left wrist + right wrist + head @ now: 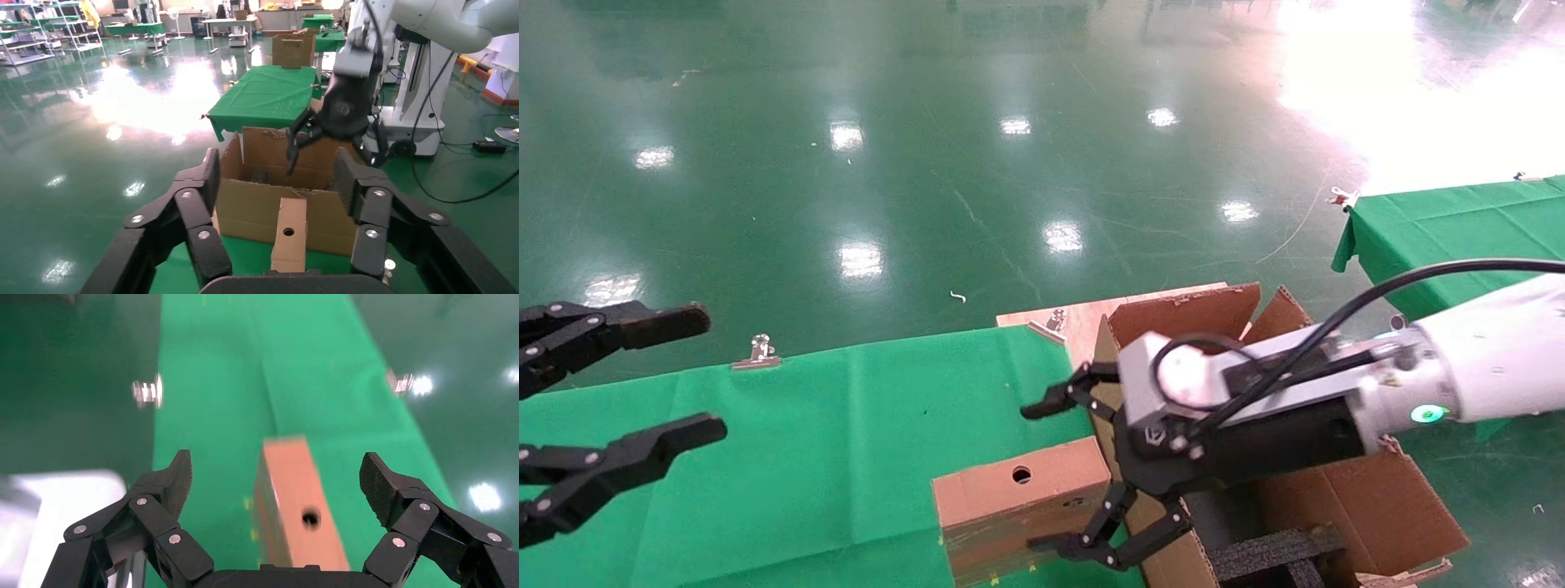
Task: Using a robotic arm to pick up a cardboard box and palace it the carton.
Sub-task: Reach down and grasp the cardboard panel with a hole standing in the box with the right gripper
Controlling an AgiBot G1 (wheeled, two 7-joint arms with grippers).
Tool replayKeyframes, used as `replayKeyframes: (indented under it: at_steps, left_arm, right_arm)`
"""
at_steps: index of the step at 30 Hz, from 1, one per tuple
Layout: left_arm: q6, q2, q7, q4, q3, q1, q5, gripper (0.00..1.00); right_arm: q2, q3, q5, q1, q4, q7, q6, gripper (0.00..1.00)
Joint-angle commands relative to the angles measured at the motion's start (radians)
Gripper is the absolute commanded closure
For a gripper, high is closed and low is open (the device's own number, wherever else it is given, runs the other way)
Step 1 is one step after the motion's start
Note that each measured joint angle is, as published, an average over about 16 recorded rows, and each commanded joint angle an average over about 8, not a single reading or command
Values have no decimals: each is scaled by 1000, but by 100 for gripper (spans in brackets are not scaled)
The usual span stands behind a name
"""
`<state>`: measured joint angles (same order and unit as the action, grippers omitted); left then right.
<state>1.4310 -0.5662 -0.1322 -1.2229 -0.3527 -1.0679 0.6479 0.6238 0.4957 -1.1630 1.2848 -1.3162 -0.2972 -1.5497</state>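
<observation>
While the cardboard box (1021,506) is resting on the green cloth (829,441) near the table's front edge, just beside the carton (1369,498), its smooth brown top face is showing one round punched hole and its near side is carrying a band of glossy clear tape. The box is small, closed and rectangular; from the right wrist view (297,502) it is appearing as a long narrow slab lying between the two spread fingers, with neither finger touching it.

The right gripper (1058,478), on the robotic arm (1491,359), is hovering over the box's carton-side end with its jaws wide open. Its fingers (1054,400) are black, jointed links with silver pivot pins, one reaching past the box's far edge and one hanging past its near edge. Behind them are sitting a grey camera block, a black wrist with a looping black cable, and a glossy white arm shell bearing a glowing teal ring.

The carton is large, of brown corrugated board, its rough-edged flaps standing open and black ribbed foam lying inside. From the left wrist view (269,208) it is standing directly behind the upright-looking box (289,236).

The left gripper (641,384) is hanging at the table's left end, well apart from the box, its matching black fingers spread open and holding nothing.

Silver metal clips (758,353) are pinning the cloth along the far edge. Beyond is lying a shiny green floor (928,163), and a second green-draped table (1459,229) is standing to the right.
</observation>
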Motion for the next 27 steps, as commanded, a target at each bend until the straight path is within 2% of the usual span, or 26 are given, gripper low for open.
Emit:
replayKeyframes:
  at_steps: [1, 13, 20, 27]
  left_arm:
    - [0, 0, 0, 0, 0, 0, 0, 100]
    - [0, 0, 0, 0, 0, 0, 0, 100]
    - [0, 0, 0, 0, 0, 0, 0, 98]
    - [0, 0, 0, 0, 0, 0, 0, 10]
  right_arm:
    - [14, 33, -63, 36, 1, -11, -12, 0]
    - [153, 241, -318, 206, 72, 36, -24, 0]
    - [229, 344, -402, 277, 144, 79, -25, 0]
    - [278, 424, -432, 321, 195, 127, -24, 0]
